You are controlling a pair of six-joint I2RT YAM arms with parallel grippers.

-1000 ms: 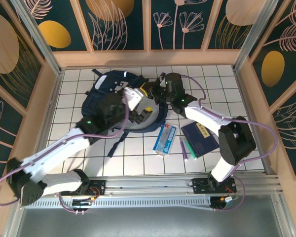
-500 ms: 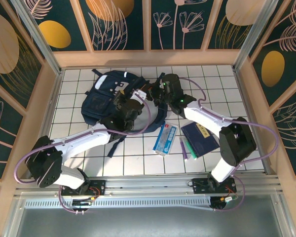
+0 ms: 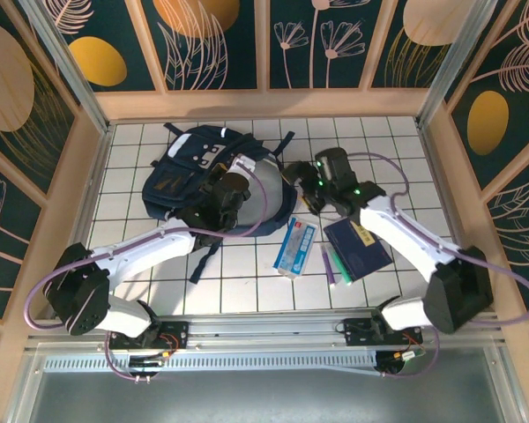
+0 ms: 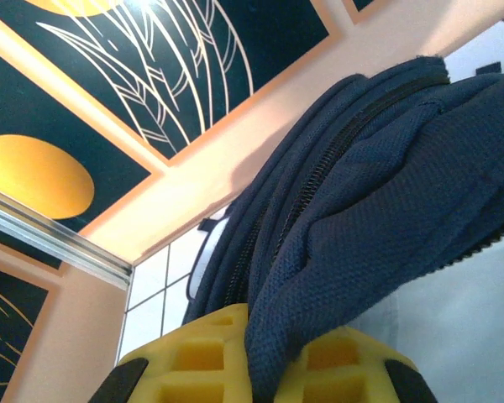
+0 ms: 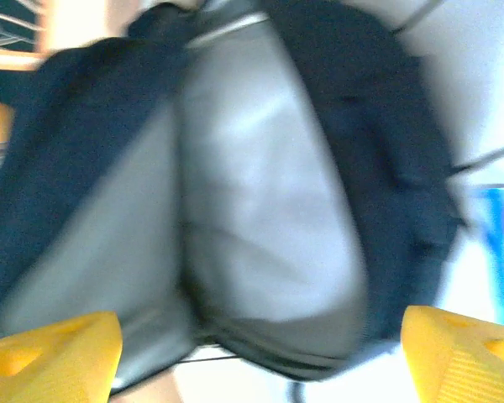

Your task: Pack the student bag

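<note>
The student bag [image 3: 183,173], navy with white trim, lies at the back left of the tiled table, its mouth gaping toward the right and showing pale grey lining [image 3: 266,196]. My left gripper [image 3: 236,183] is at the upper lip of that mouth. In the left wrist view its yellow fingers [image 4: 193,365] pinch a fold of navy bag fabric [image 4: 378,193] beside the zip. My right gripper [image 3: 300,185] hovers just right of the mouth, open. Its yellow fingertips [image 5: 50,353] stand far apart, with the blurred bag and white tiles behind them.
A light blue box [image 3: 295,248] lies on the tiles right of the bag. Beside it are a green and a purple pen [image 3: 331,264], then a small dark-blue book [image 3: 358,247]. Wooden walls close in the back and both sides.
The right gripper has pulled back to the right, out of the bag's mouth. The left arm dropped lower a second ago and its gripper has now closed on the bag's lip.
</note>
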